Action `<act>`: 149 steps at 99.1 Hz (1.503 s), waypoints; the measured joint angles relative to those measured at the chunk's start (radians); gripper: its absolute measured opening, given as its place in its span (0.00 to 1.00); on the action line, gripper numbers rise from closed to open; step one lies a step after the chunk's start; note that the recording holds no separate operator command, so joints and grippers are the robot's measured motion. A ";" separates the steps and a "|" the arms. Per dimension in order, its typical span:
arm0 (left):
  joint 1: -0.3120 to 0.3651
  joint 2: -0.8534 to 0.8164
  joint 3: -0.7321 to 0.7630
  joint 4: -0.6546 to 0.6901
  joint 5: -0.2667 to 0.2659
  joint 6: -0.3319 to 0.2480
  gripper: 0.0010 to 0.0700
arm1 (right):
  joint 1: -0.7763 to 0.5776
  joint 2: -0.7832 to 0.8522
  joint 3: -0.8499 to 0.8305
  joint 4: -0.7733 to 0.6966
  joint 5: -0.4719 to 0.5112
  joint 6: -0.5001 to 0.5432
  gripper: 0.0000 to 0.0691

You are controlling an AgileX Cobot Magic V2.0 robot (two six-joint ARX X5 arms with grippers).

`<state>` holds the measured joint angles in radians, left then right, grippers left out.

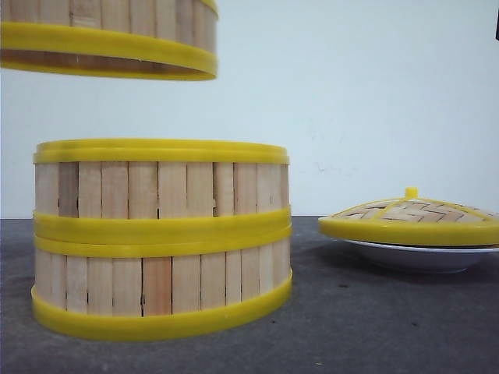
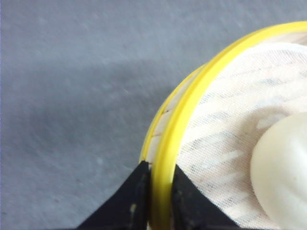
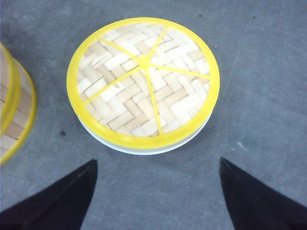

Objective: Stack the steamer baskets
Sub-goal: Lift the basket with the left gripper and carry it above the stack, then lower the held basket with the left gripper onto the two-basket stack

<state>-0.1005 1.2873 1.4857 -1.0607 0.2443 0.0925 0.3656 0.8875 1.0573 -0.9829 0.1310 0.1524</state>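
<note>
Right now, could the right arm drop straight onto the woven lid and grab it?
Probably yes. The right gripper hangs open above bare table, with the woven lid lying uncovered on the white dish just ahead of the jaws. The two-basket stack sits off to one side, apart from it.

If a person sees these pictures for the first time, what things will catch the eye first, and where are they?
First, the stack of two steamer baskets on the left of the grey table, with a third basket hanging in the air above it. The left gripper is clamped on that basket's yellow rim, and a white bun lies inside. At the right, the woven lid rests on a white dish, below the open right gripper.
</note>
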 joint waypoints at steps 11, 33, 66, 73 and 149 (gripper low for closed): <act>-0.042 -0.005 -0.051 0.028 0.002 -0.003 0.03 | 0.000 0.000 0.000 0.000 0.000 0.000 0.72; -0.116 -0.001 -0.120 0.121 0.005 -0.021 0.03 | 0.000 0.000 0.000 0.000 0.000 0.000 0.72; -0.164 0.094 -0.125 0.158 0.006 -0.031 0.03 | 0.000 0.000 0.000 0.000 0.000 0.000 0.72; -0.165 0.116 -0.126 0.171 0.005 -0.031 0.03 | 0.000 0.000 0.000 0.000 0.000 0.000 0.72; -0.169 0.191 -0.126 0.215 -0.045 -0.033 0.03 | 0.000 0.000 0.000 0.001 0.000 -0.001 0.72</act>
<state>-0.2691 1.4784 1.3598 -0.8455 0.1989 0.0593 0.3656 0.8879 1.0573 -0.9821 0.1307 0.1516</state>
